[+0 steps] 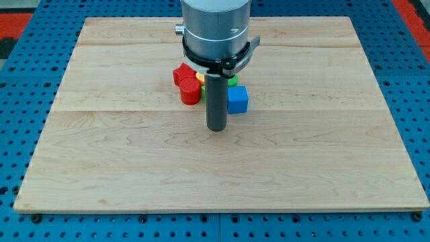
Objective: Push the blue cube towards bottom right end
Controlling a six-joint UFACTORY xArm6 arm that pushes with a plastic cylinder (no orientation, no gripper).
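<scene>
The blue cube [237, 99] sits a little above the middle of the wooden board [222, 168], at the right side of a small cluster of blocks. My tip [216, 128] rests on the board just below and to the left of the blue cube, close to its lower left corner; I cannot tell if they touch. The dark rod and the grey arm head [216, 30] hide the middle of the cluster.
A red block [183, 72] and a red cylinder [190, 91] lie at the cluster's left. A yellow block [200, 79] and a green block [232, 79] peek out beside the rod. A blue perforated table [20, 101] surrounds the board.
</scene>
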